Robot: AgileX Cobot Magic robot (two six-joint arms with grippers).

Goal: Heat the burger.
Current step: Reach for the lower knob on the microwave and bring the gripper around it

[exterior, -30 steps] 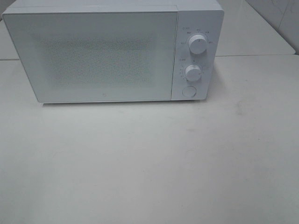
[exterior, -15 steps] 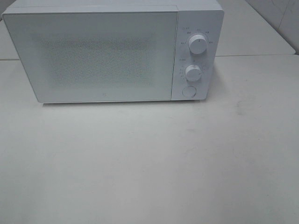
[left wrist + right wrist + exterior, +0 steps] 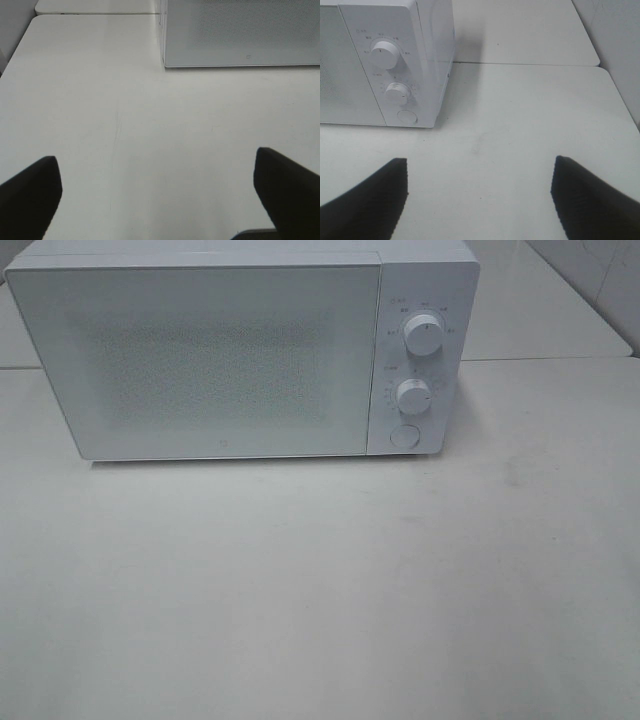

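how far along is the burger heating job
Done: nothing confirmable; no burger is in view and the microwave door is shut. In hand: nothing; left fingers and right fingers are spread and empty. Left: apparently everything, unless the burger sits hidden inside.

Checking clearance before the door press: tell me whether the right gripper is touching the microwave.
Apart. In the right wrist view, bare table lies between the open right gripper and the microwave.

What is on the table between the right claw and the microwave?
Nothing. In the right wrist view, only bare white table lies between the open right gripper and the microwave.
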